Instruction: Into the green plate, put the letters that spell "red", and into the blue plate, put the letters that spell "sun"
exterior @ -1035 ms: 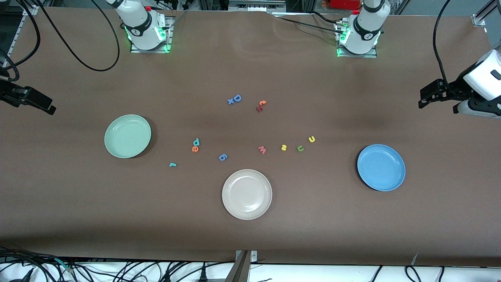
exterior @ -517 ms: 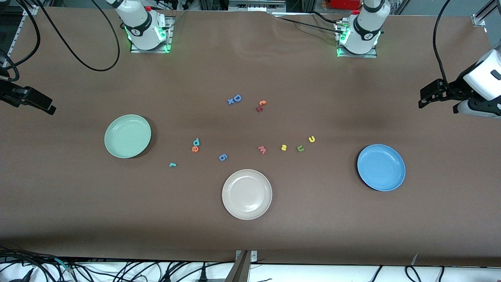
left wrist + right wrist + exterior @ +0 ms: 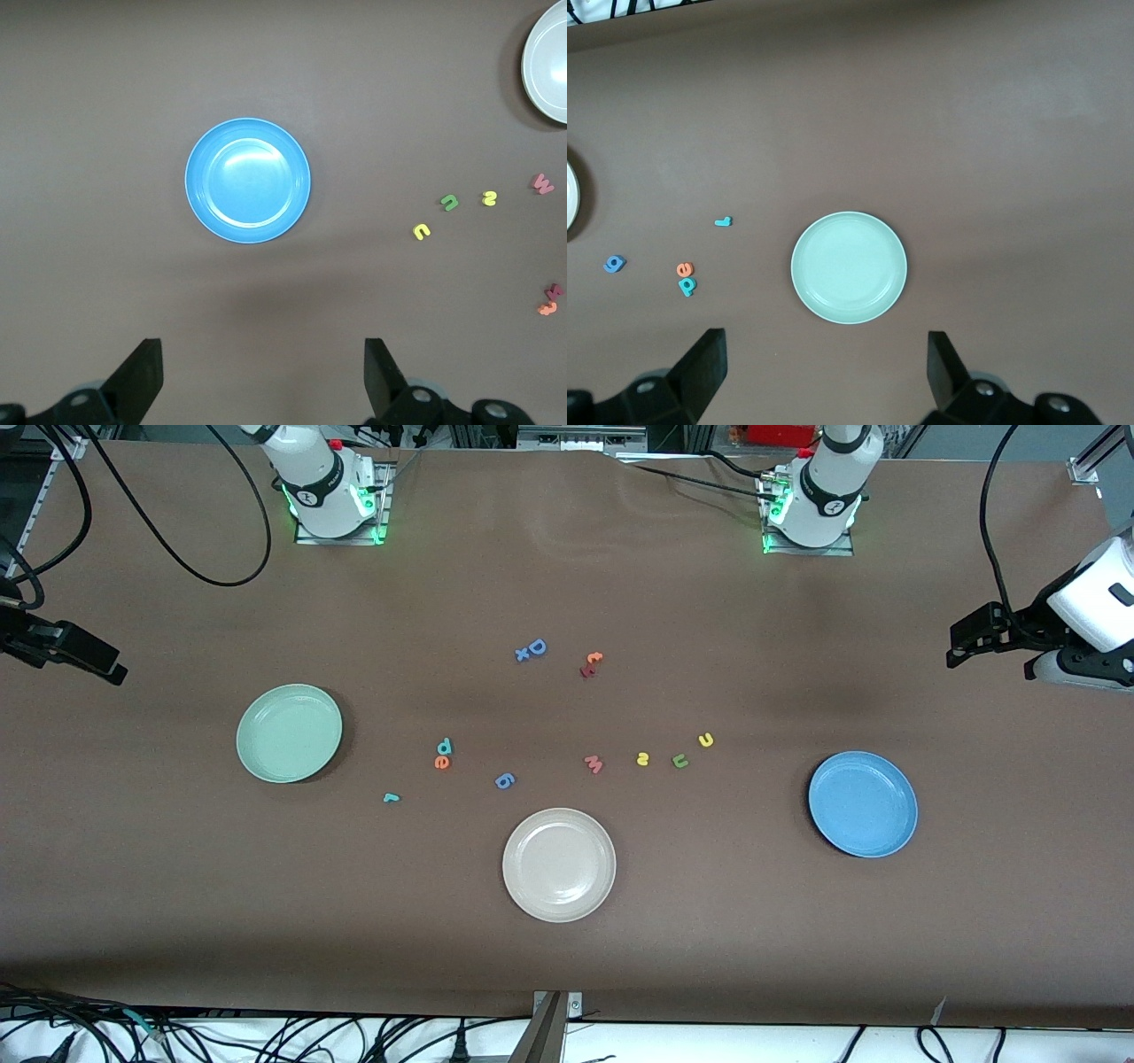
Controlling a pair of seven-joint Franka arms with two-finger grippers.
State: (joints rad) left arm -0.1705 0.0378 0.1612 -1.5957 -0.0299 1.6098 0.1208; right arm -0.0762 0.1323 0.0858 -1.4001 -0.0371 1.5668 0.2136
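The green plate (image 3: 289,732) lies toward the right arm's end of the table. Beside it lie the teal r (image 3: 391,798), orange e (image 3: 441,762) and teal d (image 3: 445,746). The blue plate (image 3: 863,803) lies toward the left arm's end, near the yellow s (image 3: 642,759), green n (image 3: 679,761) and yellow u (image 3: 706,740). My left gripper (image 3: 261,354) hangs open and empty high over the table's end by the blue plate (image 3: 248,180). My right gripper (image 3: 824,345) hangs open and empty at the other end, by the green plate (image 3: 849,266).
A beige plate (image 3: 559,864) sits nearer the front camera than the letters. A blue g (image 3: 504,781), pink m (image 3: 594,763), blue D (image 3: 534,648) and an orange and red pair (image 3: 591,664) lie in the middle of the brown table.
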